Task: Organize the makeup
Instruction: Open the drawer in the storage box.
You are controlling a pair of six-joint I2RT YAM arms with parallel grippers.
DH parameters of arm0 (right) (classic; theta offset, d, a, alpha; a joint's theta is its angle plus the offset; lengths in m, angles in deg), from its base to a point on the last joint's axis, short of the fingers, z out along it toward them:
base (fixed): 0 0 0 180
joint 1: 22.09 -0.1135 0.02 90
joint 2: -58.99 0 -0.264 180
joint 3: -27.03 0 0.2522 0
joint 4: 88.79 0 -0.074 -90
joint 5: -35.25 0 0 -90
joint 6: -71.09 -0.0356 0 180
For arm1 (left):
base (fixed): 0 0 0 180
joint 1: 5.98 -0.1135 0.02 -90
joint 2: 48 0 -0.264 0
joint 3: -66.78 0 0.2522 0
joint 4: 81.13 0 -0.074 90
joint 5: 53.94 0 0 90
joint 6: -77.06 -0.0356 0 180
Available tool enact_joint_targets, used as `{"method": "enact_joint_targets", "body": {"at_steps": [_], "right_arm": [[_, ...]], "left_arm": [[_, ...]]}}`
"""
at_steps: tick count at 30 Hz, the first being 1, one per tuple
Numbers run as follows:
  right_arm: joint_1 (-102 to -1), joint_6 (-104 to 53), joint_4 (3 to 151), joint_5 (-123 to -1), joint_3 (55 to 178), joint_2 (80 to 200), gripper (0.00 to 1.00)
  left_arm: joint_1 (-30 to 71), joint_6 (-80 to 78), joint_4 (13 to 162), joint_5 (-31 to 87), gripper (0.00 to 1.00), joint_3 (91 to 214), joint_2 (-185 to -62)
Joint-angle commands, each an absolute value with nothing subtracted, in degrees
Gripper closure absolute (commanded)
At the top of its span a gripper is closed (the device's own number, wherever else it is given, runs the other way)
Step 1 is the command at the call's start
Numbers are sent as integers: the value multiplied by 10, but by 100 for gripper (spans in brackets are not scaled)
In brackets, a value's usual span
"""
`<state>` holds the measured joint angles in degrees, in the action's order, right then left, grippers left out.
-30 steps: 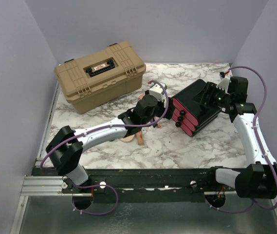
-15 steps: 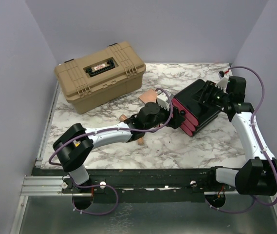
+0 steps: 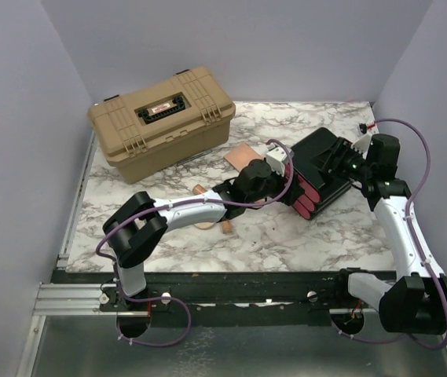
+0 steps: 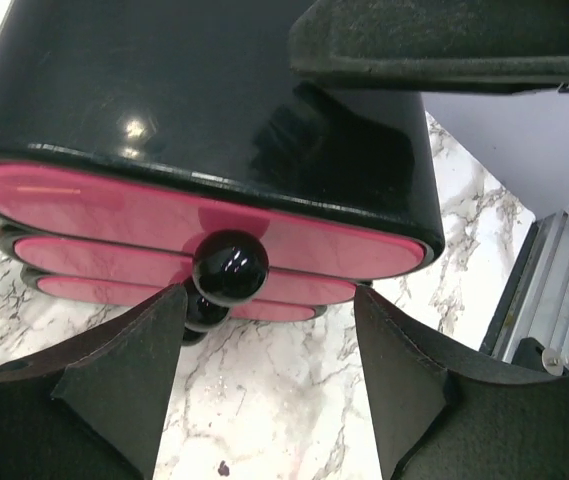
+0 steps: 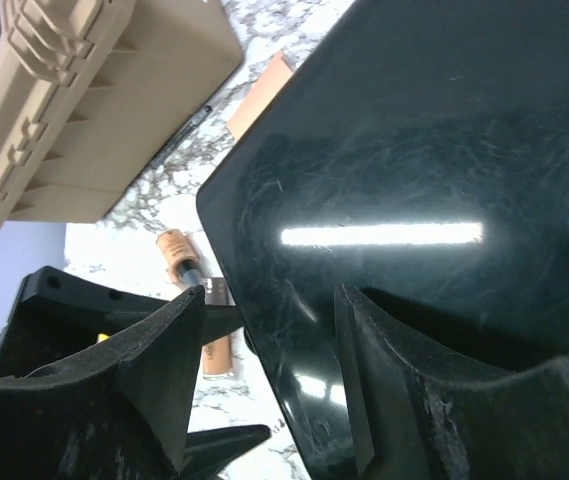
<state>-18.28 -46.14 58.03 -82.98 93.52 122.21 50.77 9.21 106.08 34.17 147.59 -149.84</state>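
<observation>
**Left claw open at the top knob; makeup loose on the marble**

Left gripper (image 4: 269,297): you have the jaws well apart. In the wrist view one finger sits lower left and the other lower right. The top knob (image 4: 230,267) hangs just above the gap between the tips. Neither finger touches it, and nothing is held. Behind the knob, three pink drawers (image 4: 114,205) stack one over another in the black box (image 3: 321,161).

Right gripper (image 5: 269,291): the fingers are over the top of the box, and its glossy black surface fills most of the gap between them. You cannot tell from either view whether the pads press on it, so log the grip as undetermined. In the overhead view this claw sits at the right end of the box, centre right of the frame.

Makeup: all that shows lies outside the box on the table (image 3: 286,236).
- The square compact (image 3: 243,155) lies flat at frame centre, just left of the box.
- A tube (image 3: 197,189) lies left of centre, just above the left forearm.
- The round compact (image 3: 206,225) is below that, partly hidden under the forearm.
- A second tube (image 3: 225,228) lies just beside the round compact on its right. Whether they touch is unclear.

The tan case (image 3: 160,118) sits closed at upper left, apart from the makeup.
</observation>
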Motion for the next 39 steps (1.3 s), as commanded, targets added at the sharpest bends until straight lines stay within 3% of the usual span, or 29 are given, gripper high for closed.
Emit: {"method": "enact_joint_targets", "body": {"at_steps": [1, 9, 18, 28, 39], "right_arm": [[-184, -487, 598, -867, 942, 1246, 41], [-183, -454, 553, -837, 959, 1298, 39], [-183, -484, 588, -844, 934, 1289, 40], [-183, -464, 564, -852, 929, 1324, 54], [-184, -459, 561, -860, 920, 1313, 53]], "left_arm": [[511, 98, 1033, 356, 29, 1512, -1525], [511, 95, 1033, 372, 26, 1494, -1514], [511, 93, 1038, 362, 38, 1494, -1517], [510, 101, 1054, 386, 53, 1442, -1484], [511, 113, 1083, 415, 53, 1416, -1457]]}}
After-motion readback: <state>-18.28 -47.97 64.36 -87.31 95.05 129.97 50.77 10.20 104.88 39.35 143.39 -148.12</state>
